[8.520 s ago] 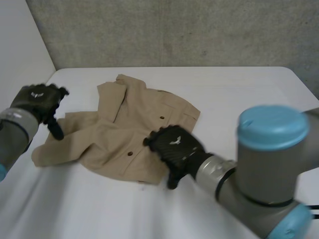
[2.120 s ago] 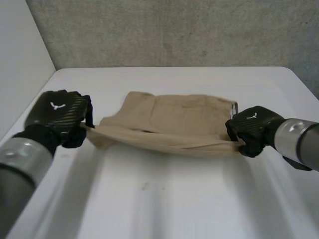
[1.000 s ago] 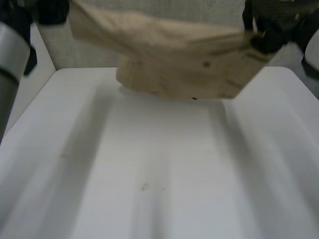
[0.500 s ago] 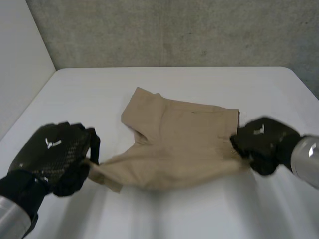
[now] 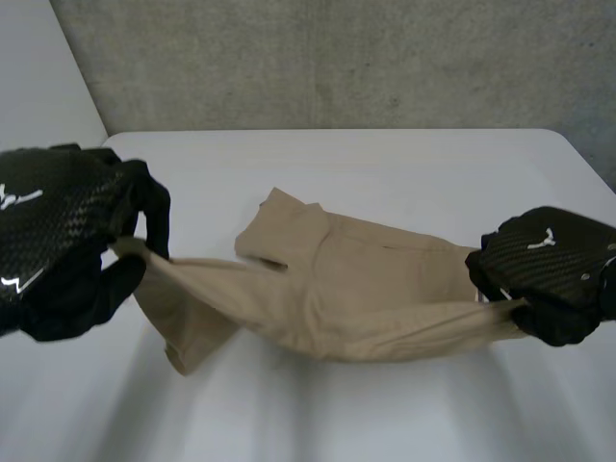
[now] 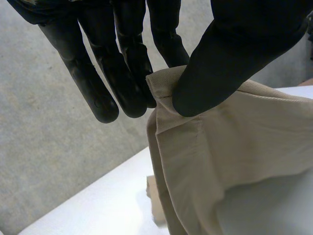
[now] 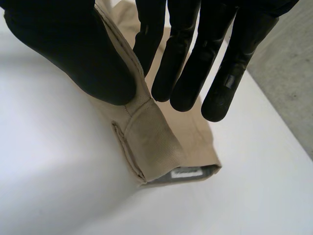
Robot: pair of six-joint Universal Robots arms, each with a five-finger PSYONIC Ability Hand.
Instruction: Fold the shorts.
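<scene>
A small white winged emblem (image 5: 542,239) sits on the back of the right robot hand (image 5: 551,274), and a similar one marks the left robot hand (image 5: 58,226). I see no letters on either. The right wrist view adds a pale label (image 7: 188,174) inside the grey lining of the waistband, its print too small to read.

The tan shorts (image 5: 356,298) stretch across the middle of the white surface (image 5: 385,164), pulled between the two hands. Their far part lies on the surface, and the near edge runs from hand to hand. From above, the backs of the hands hide the grips, but the wrist views show them. The left robot hand pinches a stitched corner at the left end between its thumb and straight fingers, raised off the surface with cloth hanging below it. The right robot hand pinches the waistband corner at the right end the same way, also raised off the surface.
</scene>
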